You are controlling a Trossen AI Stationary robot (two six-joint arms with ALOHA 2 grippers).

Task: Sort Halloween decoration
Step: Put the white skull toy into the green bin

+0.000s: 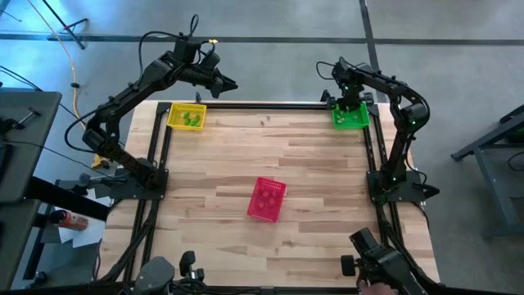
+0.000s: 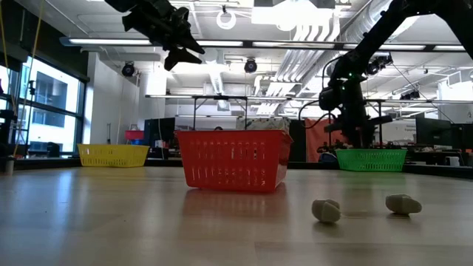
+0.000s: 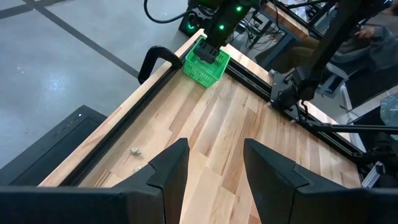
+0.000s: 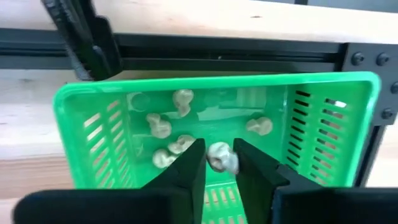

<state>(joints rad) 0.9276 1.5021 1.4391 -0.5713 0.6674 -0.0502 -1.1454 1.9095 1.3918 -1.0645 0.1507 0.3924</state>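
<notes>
wooden table fills the high view, framed by dark rails, with a workshop of racks and ceiling lights behind it in the low view. three mesh baskets stand on it: a yellow basket at the far left corner, a green basket at the far right corner, and a pink basket near the middle, toward the front.

right gripper hangs over the green basket, pointing down into it. its fingers stand a little apart with a pale trinket between them; whether they grip it or have let it go cannot be told. more pale trinkets lie on the basket's floor just beside the fingers, several in a loose cluster and one nearer the far wall.

left gripper is raised in the air just beyond the yellow basket, well above the table. its jaws are open and hold nothing; past them its wrist view looks across the boards to the green basket.

green bits lie inside the yellow basket. in the low view two pale trinkets rest on the bare table close to the camera, near each other but apart, the second farther right. two tiny pieces lie on the wood by the rail in the left wrist view.
</notes>
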